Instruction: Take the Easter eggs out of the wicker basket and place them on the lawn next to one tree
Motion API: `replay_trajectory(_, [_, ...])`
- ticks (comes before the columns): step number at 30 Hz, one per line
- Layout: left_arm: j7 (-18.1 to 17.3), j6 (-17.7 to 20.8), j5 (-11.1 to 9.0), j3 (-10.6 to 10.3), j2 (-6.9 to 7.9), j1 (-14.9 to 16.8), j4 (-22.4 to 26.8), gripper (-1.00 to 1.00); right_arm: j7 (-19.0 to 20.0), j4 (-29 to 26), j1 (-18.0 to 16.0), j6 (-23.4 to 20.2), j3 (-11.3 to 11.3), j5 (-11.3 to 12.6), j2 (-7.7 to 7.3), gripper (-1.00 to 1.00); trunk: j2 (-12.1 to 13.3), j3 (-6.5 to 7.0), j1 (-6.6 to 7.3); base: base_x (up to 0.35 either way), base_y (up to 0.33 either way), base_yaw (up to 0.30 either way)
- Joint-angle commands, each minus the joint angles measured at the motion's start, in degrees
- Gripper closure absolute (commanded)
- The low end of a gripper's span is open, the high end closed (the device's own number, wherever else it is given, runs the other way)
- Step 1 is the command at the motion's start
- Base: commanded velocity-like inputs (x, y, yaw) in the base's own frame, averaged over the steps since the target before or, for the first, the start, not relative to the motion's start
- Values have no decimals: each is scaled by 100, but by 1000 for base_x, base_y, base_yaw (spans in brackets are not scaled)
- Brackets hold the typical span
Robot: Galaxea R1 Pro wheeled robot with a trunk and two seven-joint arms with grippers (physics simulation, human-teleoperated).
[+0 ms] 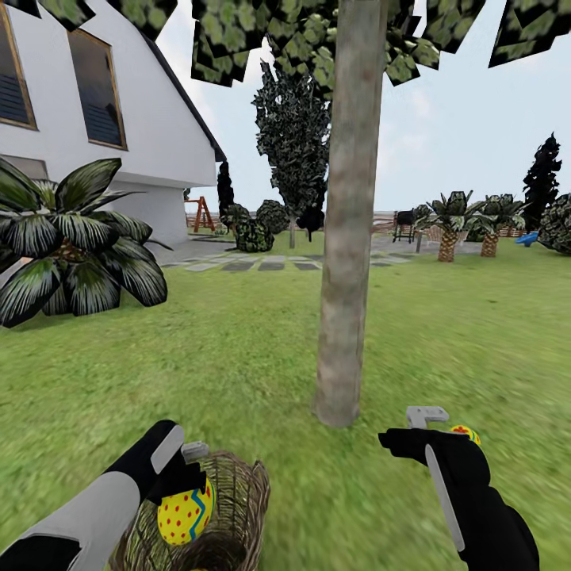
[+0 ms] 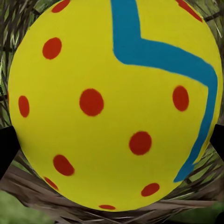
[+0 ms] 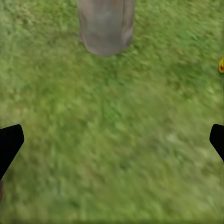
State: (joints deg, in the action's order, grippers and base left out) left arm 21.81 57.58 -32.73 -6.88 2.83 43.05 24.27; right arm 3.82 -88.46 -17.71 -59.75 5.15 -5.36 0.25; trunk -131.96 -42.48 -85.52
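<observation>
1 egg already lies on the grass near the tree, beside the right gripper, which is spread, empty. Left gripper is clamped on a 2nd egg over the basket. Can't see the 3rd, prob. inside.

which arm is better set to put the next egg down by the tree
Left. The left gripper holds an egg above the wicker basket, so it only needs to carry it to the tree. The right gripper is open and empty over the lawn.
</observation>
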Motion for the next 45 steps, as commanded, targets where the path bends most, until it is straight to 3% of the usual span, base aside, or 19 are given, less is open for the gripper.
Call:
replay_trajectory(1, [34,-7,-59,-46,3,-6,8,100,40,-5,-6,-25,4,-53,0,-100,38,12,24,0,0,0])
replay_trajectory(12, [25,-140,-58,-51,-20,-56,8,100,40,-3,-8,-25,3,-53,1,-100,480,209,265,0,0,0])
replay_trajectory(39, [22,-424,-49,-53,-91,-69,8,100,40,43,-12,-25,11,-53,-16,-100,480,209,265,-104,0,0])
replay_trajectory(45, [23,-431,-56,-51,-136,-69,8,100,40,45,-11,-25,12,-53,-16,-100,720,317,397,-16,0,0])
